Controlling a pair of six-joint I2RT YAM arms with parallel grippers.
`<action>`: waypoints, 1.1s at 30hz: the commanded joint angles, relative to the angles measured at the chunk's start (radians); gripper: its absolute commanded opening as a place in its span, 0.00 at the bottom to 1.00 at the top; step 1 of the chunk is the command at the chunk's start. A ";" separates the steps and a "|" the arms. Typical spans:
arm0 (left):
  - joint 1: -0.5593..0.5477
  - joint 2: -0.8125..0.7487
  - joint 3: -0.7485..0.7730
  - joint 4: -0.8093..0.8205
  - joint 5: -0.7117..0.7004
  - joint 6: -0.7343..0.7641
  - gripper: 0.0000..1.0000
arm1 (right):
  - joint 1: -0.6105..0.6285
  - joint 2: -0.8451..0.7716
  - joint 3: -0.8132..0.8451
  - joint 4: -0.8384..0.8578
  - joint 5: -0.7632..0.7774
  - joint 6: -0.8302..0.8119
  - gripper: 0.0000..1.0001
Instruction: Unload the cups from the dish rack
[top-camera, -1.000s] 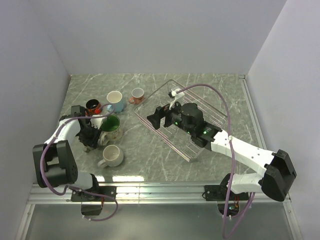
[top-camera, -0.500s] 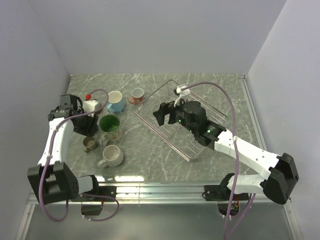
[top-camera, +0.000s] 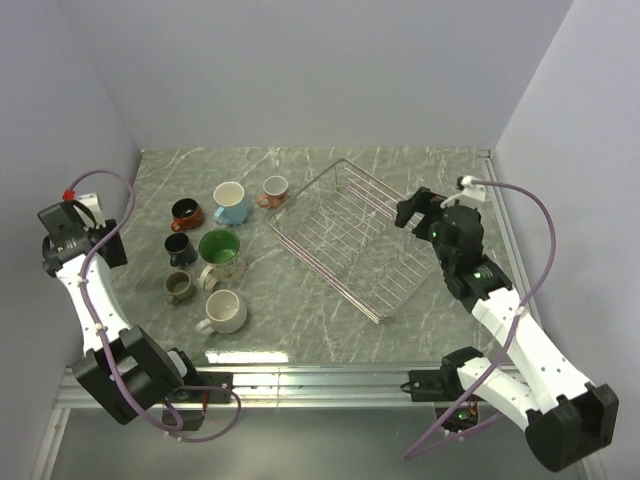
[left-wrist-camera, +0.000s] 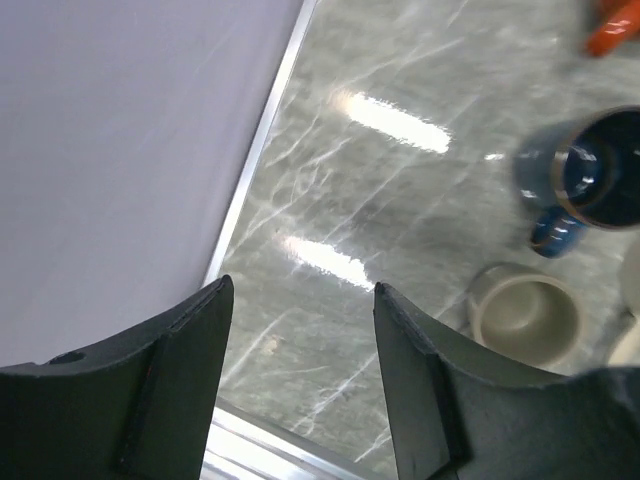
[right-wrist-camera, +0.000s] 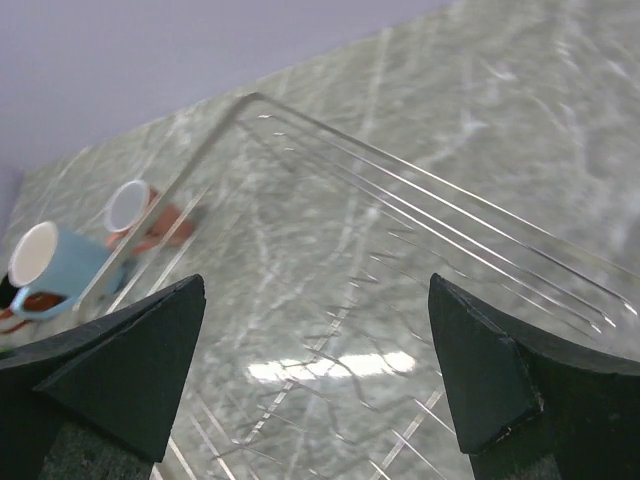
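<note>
The wire dish rack (top-camera: 350, 240) sits mid-table with no mugs in it. Seven mugs stand on the table to its left: orange-red (top-camera: 185, 213), light blue (top-camera: 230, 202), small pinkish-orange (top-camera: 274, 189), dark blue (top-camera: 180, 247), cream floral with green inside (top-camera: 220, 252), olive-grey (top-camera: 178, 287) and white (top-camera: 224, 311). My left gripper (top-camera: 112, 243) is open and empty near the left wall, well left of the mugs. Its wrist view shows the dark blue mug (left-wrist-camera: 590, 180) and the olive-grey mug (left-wrist-camera: 525, 318). My right gripper (top-camera: 410, 210) is open and empty above the rack's right side (right-wrist-camera: 430, 200).
Grey walls close the table on the left, back and right. A metal rail (top-camera: 320, 375) runs along the near edge. The table's left edge strip (left-wrist-camera: 255, 165) shows in the left wrist view. The light blue mug (right-wrist-camera: 55, 265) and pinkish-orange mug (right-wrist-camera: 135, 208) lie beyond the rack in the right wrist view.
My left arm has swung away from the mugs to the left wall, uncovering the dark blue mug on the table. My right arm has drawn back from the rack's middle to its right side.
</note>
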 joint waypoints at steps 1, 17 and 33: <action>0.009 -0.012 -0.066 0.110 -0.028 -0.063 0.64 | -0.048 -0.064 -0.064 -0.036 0.061 0.037 0.99; 0.009 -0.045 -0.235 0.228 -0.094 -0.097 0.64 | -0.077 -0.099 -0.131 -0.002 -0.001 0.037 1.00; 0.009 -0.027 -0.232 0.228 -0.018 -0.074 0.64 | -0.078 -0.160 -0.202 0.096 -0.076 -0.007 0.99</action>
